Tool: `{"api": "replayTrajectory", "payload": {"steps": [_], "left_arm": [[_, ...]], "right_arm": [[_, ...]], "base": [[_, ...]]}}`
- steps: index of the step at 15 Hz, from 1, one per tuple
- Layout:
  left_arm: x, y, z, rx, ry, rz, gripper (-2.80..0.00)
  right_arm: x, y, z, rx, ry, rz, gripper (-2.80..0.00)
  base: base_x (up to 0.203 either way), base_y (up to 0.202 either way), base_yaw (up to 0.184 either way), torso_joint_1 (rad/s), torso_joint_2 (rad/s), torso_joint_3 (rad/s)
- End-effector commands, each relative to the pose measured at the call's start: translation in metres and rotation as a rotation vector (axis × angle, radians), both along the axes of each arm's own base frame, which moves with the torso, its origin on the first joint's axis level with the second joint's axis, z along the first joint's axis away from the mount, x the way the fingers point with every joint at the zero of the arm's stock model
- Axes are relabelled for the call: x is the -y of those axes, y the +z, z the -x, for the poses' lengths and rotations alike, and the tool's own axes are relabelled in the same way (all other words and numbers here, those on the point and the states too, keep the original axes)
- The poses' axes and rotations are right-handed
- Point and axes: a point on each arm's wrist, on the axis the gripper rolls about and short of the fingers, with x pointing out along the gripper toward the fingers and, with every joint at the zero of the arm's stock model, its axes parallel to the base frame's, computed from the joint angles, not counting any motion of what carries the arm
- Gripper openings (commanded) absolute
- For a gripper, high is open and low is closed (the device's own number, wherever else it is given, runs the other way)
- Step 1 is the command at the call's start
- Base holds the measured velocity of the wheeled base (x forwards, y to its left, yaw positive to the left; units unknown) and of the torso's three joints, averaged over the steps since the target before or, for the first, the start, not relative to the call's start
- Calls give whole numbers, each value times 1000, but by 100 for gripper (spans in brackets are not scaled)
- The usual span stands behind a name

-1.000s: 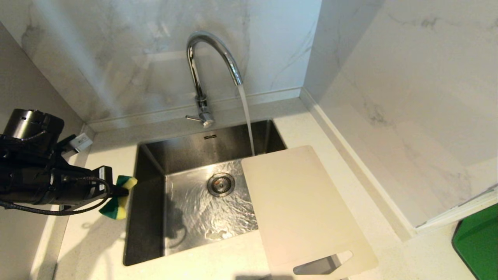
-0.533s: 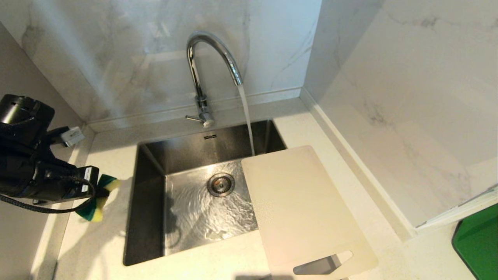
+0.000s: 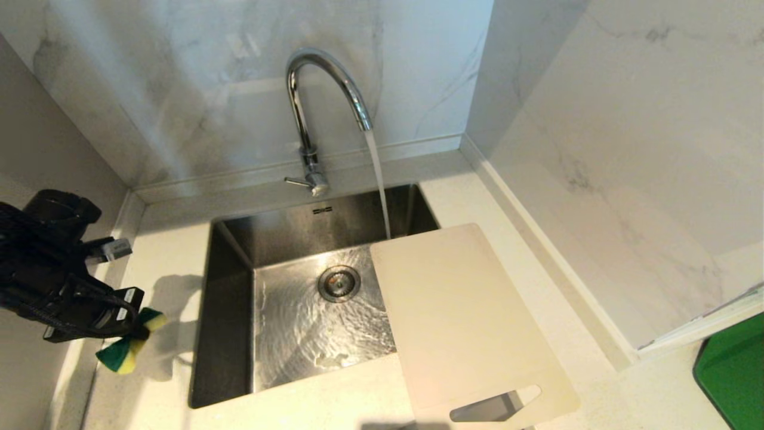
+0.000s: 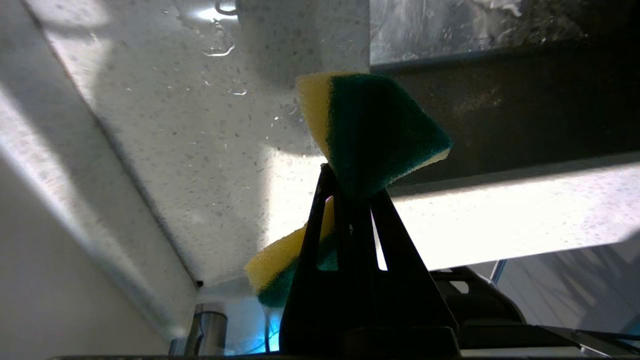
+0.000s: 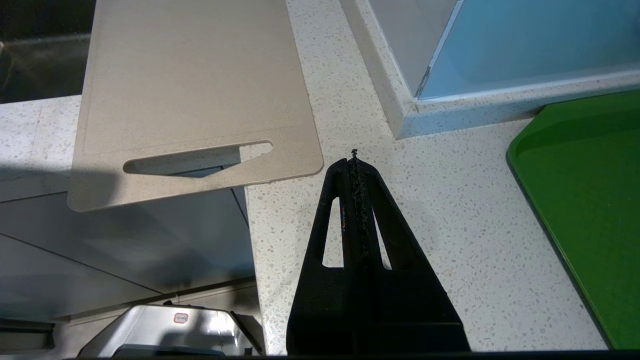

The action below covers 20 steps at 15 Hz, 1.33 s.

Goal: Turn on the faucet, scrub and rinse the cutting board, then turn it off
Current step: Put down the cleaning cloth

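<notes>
Head view shows the faucet running, its stream falling into the sink just past the far short edge of the cutting board, so I count the turning-on as done. Whether any scrubbing has happened I cannot tell; as I read it, rinsing and shutting the water off are left. My left gripper is clamped tight on a green-and-yellow sponge, pinched at its middle, and hangs over the counter on the sink's left side. The board lies on the other side, bridging the sink's right edge with its slot-handle end overhanging the counter's front, well apart from the sponge. My right gripper is closed on nothing, near that handle end.
</notes>
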Motion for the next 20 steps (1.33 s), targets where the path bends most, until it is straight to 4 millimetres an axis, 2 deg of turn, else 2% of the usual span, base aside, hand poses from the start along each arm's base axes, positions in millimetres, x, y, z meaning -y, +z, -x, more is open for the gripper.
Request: {"api": "replayTrajectory", "payload": {"steps": [1,7,12,13,20], "left_arm": [[-3,-24,-12,-64,10,4,-280],[-16,-59,-34,-126,39,4,-280],[-22,-61,-35,-116,37,35,-280],[-22,-61,-35,-116,36,38,0],[-24,-44,-22,-69,44,37,0]], "right_arm": [[0,0,0,0,0,-1,-280],[0,0,0,1,-1,-13,-280],[0,0,0,1,-1,-13,-280],[0,0,0,1,-1,-13,-280],[0,0,0,1,-1,-13,-280]], "base": [[0,0,0,0,0,0],[0,0,0,0,0,0],[0,0,0,0,0,0],[0,0,0,0,0,0],[0,0,0,0,0,0]]}}
